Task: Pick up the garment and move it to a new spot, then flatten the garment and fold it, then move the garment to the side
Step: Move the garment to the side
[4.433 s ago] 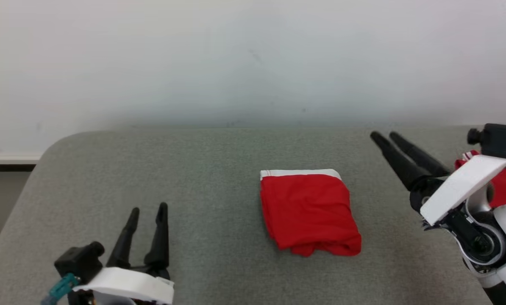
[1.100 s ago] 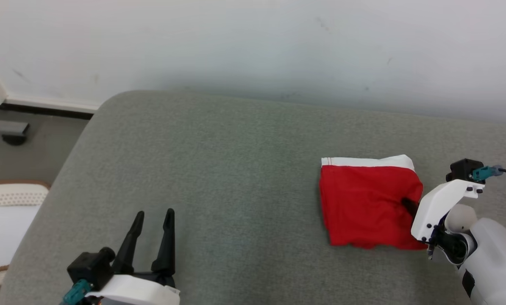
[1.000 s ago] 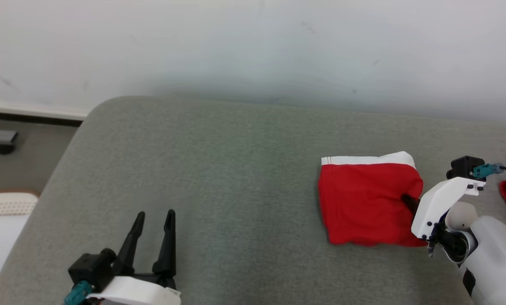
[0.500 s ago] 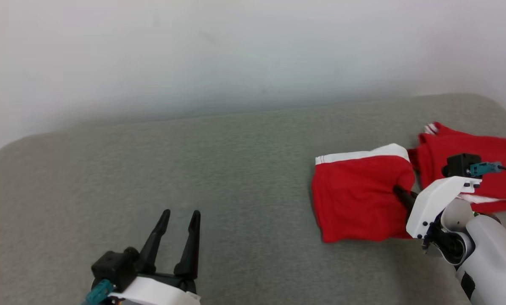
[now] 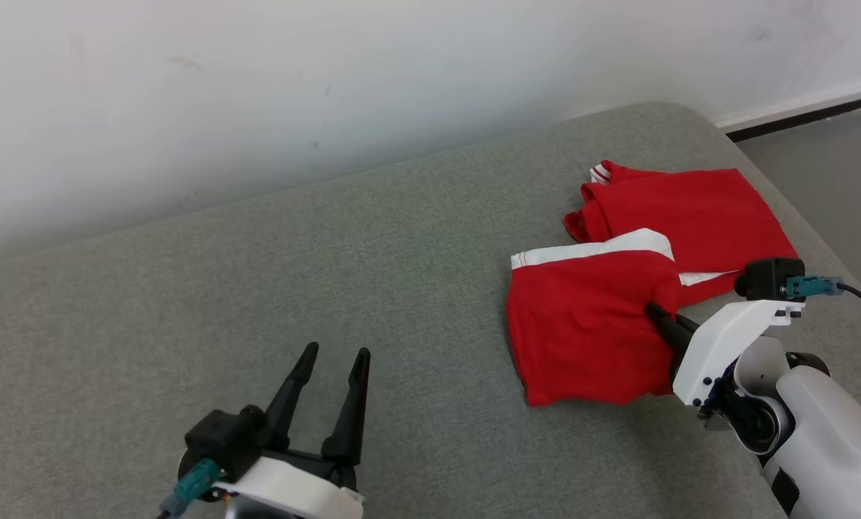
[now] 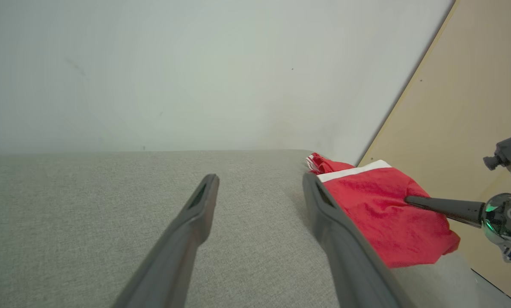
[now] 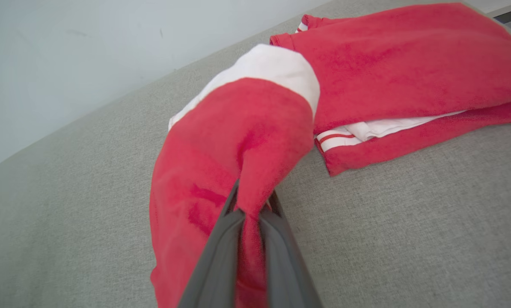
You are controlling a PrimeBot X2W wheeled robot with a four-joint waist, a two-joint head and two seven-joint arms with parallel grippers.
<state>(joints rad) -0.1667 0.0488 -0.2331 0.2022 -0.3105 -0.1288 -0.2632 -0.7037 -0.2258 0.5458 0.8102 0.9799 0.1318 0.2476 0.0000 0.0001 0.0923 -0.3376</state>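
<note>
Two red garments were toward the right end of the grey padded surface [image 5: 257, 274], which ran along a pale wall [image 5: 257, 86]. The nearer one, the folded garment [image 5: 582, 339], was a rough square with a white band along its far edge. The right hand [image 5: 652, 311] had its two dark fingers pressed together on this garment's right edge, pinching a bunch of red cloth that rose to a small peak at the fingers. The rest of the piece hung from the fingers, lifted off the padding. Its far right corner met the near edge of the second garment [image 5: 690, 209], which lay flat just beyond it, close to the rounded corner of the surface, with a white striped edge showing underneath. The left hand [image 5: 337, 351] hovered well apart from both, over bare padding at the near left, its fingers spread wide and holding nothing. Grey floor [image 5: 834, 166] showed past the right end.
</note>
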